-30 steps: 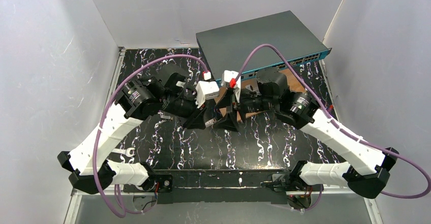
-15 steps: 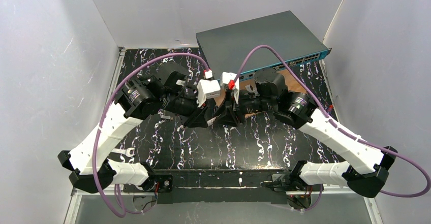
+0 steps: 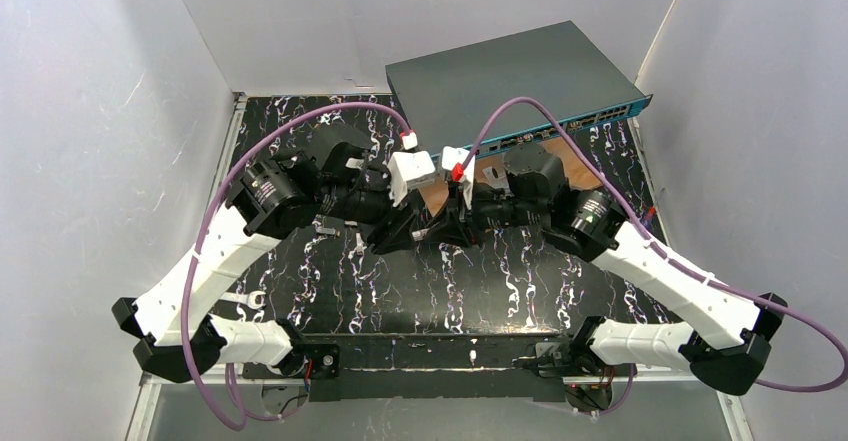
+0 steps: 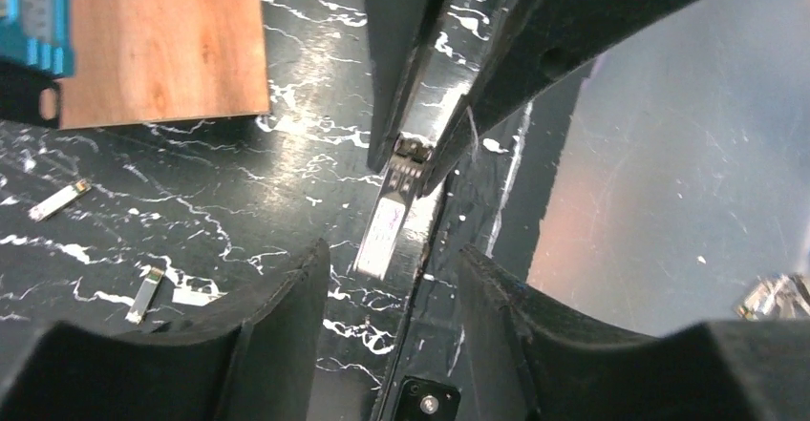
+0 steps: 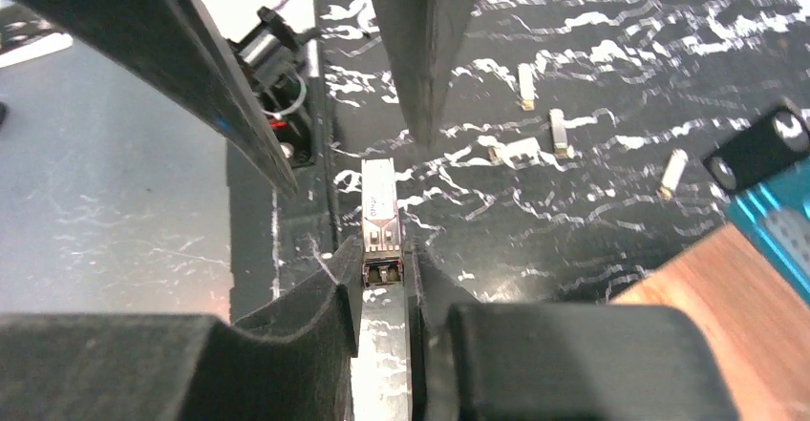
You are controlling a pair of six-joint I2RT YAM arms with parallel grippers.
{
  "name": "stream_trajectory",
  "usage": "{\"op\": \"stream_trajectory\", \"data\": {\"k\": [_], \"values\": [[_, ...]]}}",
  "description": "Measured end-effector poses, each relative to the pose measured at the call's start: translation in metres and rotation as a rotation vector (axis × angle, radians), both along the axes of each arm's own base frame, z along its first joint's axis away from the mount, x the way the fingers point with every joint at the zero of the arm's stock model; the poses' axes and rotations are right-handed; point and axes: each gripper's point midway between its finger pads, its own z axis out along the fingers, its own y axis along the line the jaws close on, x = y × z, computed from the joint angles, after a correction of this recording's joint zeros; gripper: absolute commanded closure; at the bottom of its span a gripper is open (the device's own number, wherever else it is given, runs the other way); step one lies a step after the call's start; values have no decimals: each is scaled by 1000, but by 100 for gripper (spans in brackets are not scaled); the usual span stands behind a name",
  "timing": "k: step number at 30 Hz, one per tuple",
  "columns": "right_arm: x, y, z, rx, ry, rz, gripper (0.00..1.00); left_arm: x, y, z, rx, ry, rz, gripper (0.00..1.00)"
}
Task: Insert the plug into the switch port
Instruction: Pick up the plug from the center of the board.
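The work cell is enclosed by plain white panels: a left wall (image 3: 90, 111) filling the left of the frame, a back wall (image 3: 330, 21) across the top and a right wall (image 3: 760, 91) on the right, all evenly lit and faintly scuffed. The tabletop (image 3: 480, 291) at centre is glossy black with white marble-like veining and carries bright reflections. A pale grey surface (image 3: 450, 419) runs along the bottom edge.
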Motion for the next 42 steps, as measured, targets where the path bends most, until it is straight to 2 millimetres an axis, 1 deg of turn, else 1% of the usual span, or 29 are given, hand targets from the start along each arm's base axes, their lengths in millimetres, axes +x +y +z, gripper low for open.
{"op": "stream_trajectory", "data": {"k": [2,5,10,18,24,27,33,37,42], "values": [[7,-5,-8,-19,-8,-52,99,8,0,0,-1,-32,37,43],[19,-15,-20,-48,-24,-150,99,24,4,-1,3,-93,116,41],[39,-42,-35,-65,-55,-352,99,53,9,-3,13,-181,256,36],[74,-95,-47,-19,-116,-719,99,101,10,-7,-13,-218,441,36],[92,-127,-54,12,-152,-920,99,132,11,-11,-84,-166,513,41],[99,-140,-52,35,-171,-1003,99,137,9,-13,-116,-136,516,45],[108,-162,-39,82,-206,-1129,99,134,-6,-14,-167,-99,445,53],[112,-169,-34,99,-218,-1180,99,140,-11,-17,-174,-93,428,58],[115,-174,-30,110,-229,-1218,99,152,-13,-30,-150,-87,417,62]]}}
